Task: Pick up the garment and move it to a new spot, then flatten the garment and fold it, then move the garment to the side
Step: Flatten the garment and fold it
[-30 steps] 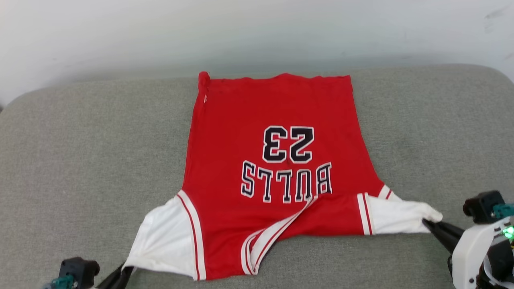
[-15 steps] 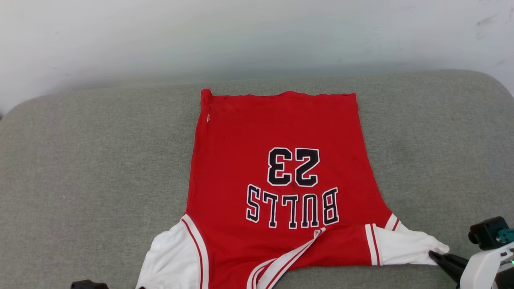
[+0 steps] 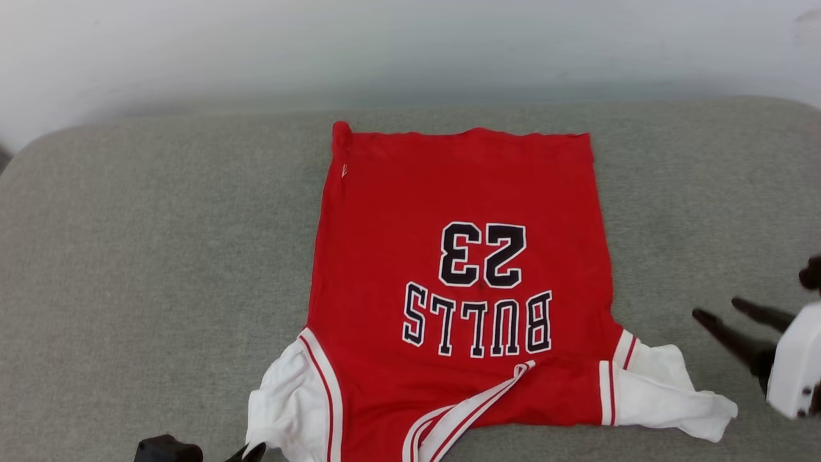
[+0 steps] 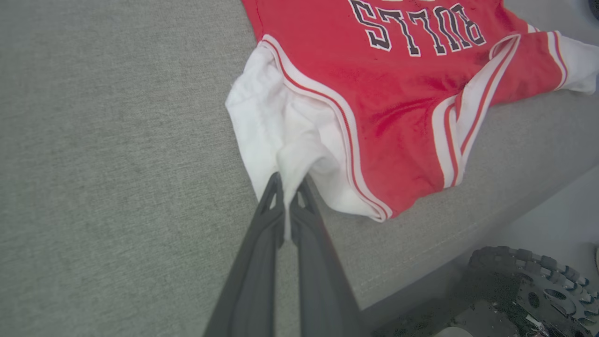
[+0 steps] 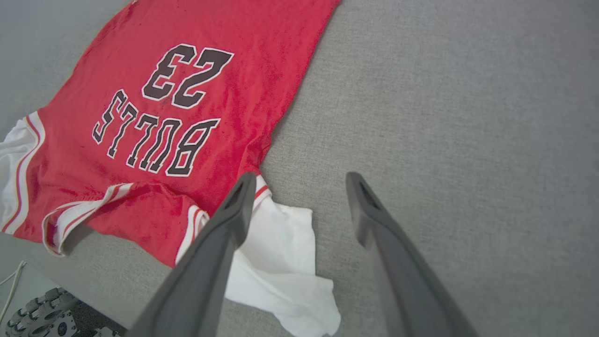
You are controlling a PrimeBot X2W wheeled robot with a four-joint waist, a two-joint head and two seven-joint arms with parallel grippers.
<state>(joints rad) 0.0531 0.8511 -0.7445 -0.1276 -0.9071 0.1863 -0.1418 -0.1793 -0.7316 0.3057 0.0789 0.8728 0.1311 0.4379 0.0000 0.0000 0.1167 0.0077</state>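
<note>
A red jersey, the garment (image 3: 462, 205), is laid nearly flat on a grey padded surface (image 3: 160, 256). Its long axis runs straight away from the robot: the hem is set at the far end and the striped collar (image 3: 462, 417) at the near edge, so "BULLS 23" is read upside down in the head view. The two white sleeves are spread sideways at the near end.

The left sleeve (image 4: 281, 131) is pinched by the left jaws, which are closed tight on a fold of its white cloth. The right jaws are held wide apart with nothing between them, just beside the right sleeve (image 3: 660, 391), which lies crumpled on the surface, towards the garment's middle and nearer the robot than the tips. The right arm is judged the nearer one for smoothing that sleeve.

The pinch on the left sleeve is made plain in the left wrist view, where a toothed wheel (image 4: 538, 290) is also seen below the surface's near edge. Grey cloth and part of the white sleeve below the open gap are shown in the right wrist view. A small roll at the hem's far left corner (image 3: 342, 131) is given by the head view.
</note>
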